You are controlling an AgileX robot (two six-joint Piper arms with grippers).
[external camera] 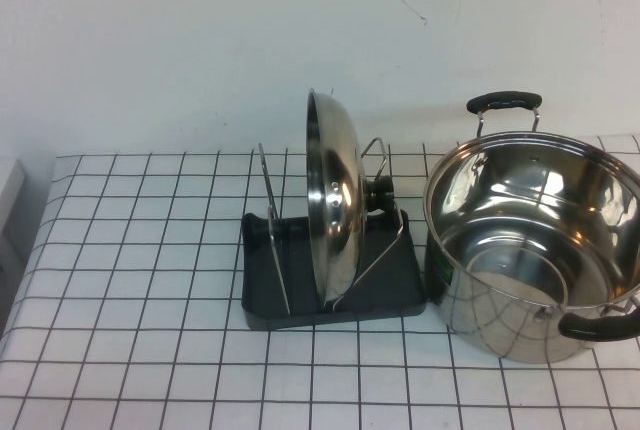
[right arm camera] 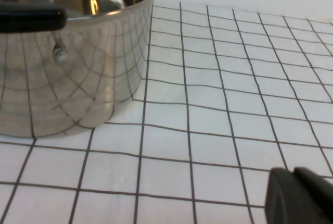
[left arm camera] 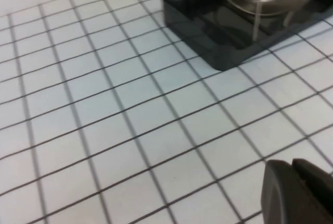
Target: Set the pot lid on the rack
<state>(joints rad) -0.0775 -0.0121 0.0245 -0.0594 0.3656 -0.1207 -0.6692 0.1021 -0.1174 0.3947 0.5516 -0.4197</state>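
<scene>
Standing on edge between the silver wire uprights of the dark grey plastic rack (external camera: pixel 335 285), the domed shiny stainless-steel pot lid (external camera: pixel 335 200) is stiff, slippery and moderately heavy, best gripped by its black knob, which faces 3 o'clock towards the deep steel pot (external camera: pixel 535 240). Left gripper (left arm camera: pixel 299 193) and right gripper (right arm camera: pixel 302 195) sit low over the near tabletop, well apart from the lid at roughly 12 o'clock beyond; their fingers are closed.

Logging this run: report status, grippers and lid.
Left gripper low over the table near the rack, right gripper beside the pot, both empty. Pot lid upright in rack. Nothing in the way.
</scene>
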